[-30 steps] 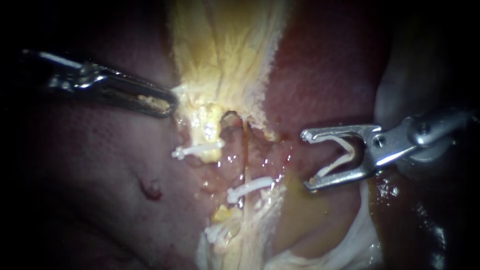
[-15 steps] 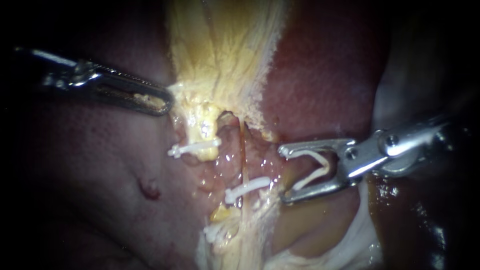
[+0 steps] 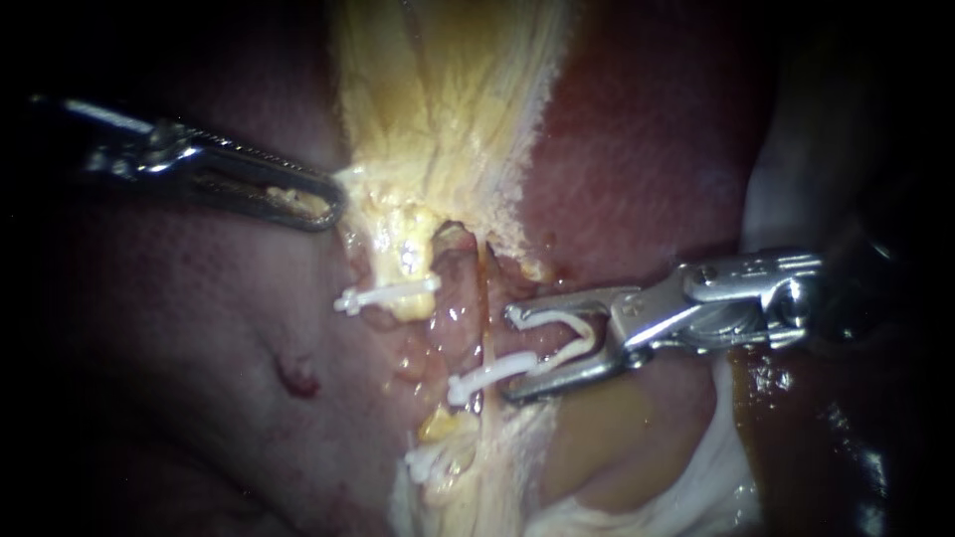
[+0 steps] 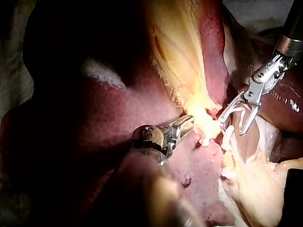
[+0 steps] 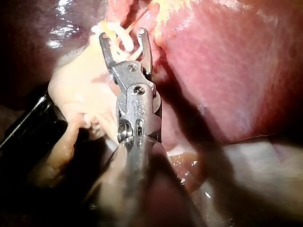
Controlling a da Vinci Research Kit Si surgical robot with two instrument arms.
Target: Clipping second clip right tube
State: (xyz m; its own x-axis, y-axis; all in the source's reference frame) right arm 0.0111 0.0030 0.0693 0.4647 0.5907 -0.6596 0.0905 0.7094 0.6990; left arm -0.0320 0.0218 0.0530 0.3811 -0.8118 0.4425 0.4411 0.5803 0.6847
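In the endoscope view the right tube [image 3: 485, 288] is a thin orange strand running down the middle, with a white clip [image 3: 492, 375] across it lower down. My right instrument [image 3: 512, 355] holds an open white clip [image 3: 572, 333] between its wide-spread jaws. Its tips lie just right of the tube, and the lower tip is against the clip on the tube. The left tube [image 3: 453, 273] carries another white clip [image 3: 388, 295]. My left instrument [image 3: 330, 206] is shut on the edge of the yellow gallbladder tissue [image 3: 448, 99]. The wrist views show both: left instrument [image 4: 188, 124], right instrument [image 5: 122, 37].
Dark red liver [image 3: 647, 149] lies on both sides of the yellow tissue. A third white clip [image 3: 428, 459] sits lower on the stalk. Pale whitish tissue [image 3: 696, 487] spreads under my right instrument. A small red spot [image 3: 298, 376] marks the liver to the left.
My right instrument has advanced leftwards with its open clip, from well clear of the tubes to right beside the right tube. My left instrument has stayed almost still.
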